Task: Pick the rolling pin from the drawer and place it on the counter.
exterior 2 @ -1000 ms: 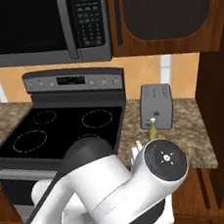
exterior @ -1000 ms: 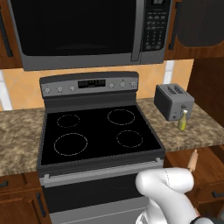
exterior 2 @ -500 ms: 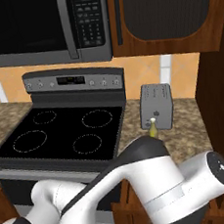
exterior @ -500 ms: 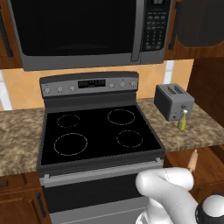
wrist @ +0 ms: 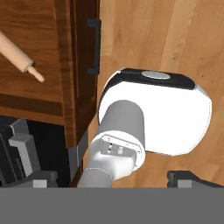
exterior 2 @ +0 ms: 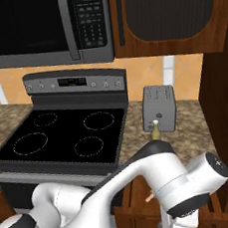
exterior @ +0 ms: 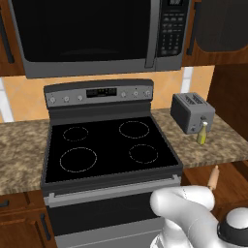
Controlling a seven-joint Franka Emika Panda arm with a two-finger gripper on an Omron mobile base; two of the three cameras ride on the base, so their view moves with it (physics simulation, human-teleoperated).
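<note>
**Rolling pin lying in the open drawer**

The rolling pin (exterior: 213, 177) is seen in the open drawer (wrist: 39, 57) right of the stove (exterior: 109, 145), below the counter (exterior: 218, 147) edge. The gripper (wrist: 111, 177) is held spread apart, nothing between its tips, well apart from the pin. A toaster (exterior: 192, 112) and a bottle (exterior: 202, 133) are set on the counter.

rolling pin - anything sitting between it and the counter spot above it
Nothing visible blocks the way. The rolling pin lies in the open drawer below the counter edge. On the counter above stand a toaster and a yellow-green bottle, with bare granite beside them.
</note>
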